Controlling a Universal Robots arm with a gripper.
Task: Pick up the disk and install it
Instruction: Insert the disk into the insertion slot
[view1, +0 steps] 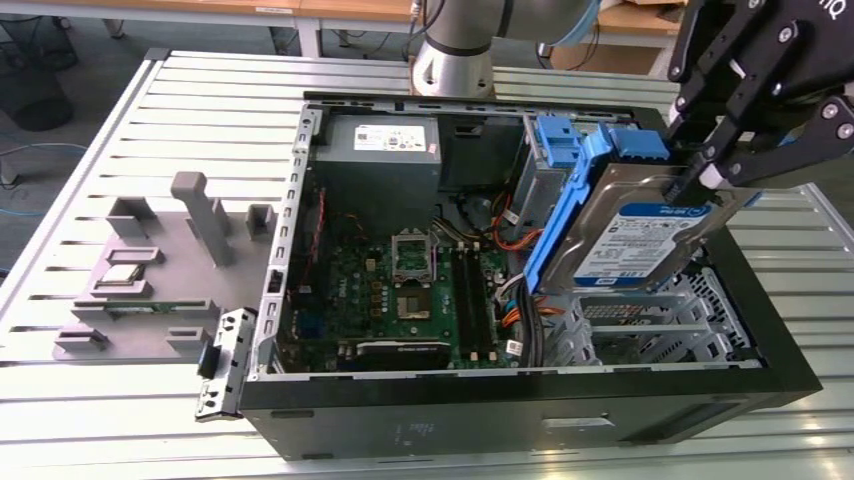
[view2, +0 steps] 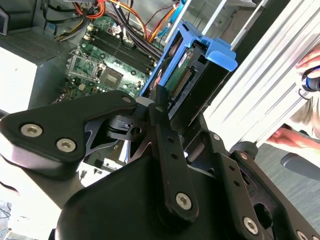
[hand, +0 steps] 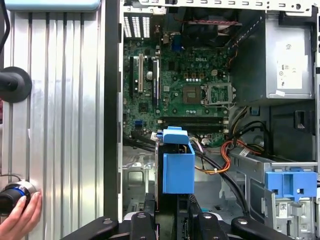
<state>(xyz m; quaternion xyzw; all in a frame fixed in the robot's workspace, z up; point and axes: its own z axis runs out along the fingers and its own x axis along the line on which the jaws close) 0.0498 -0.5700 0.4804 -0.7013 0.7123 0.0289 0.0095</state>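
One disk (view1: 645, 237), tilted above the open case (view1: 534, 388) at the exterior view's right, firmly in our end effector (view1: 703, 180).

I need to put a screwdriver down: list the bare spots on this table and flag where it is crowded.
Bare slats of the table lie beyond the grey fixture, toward the far edge, and again in front of it, by the near edge. Crowded: inside the computer case, where the hand holds the disk above the drive cage.
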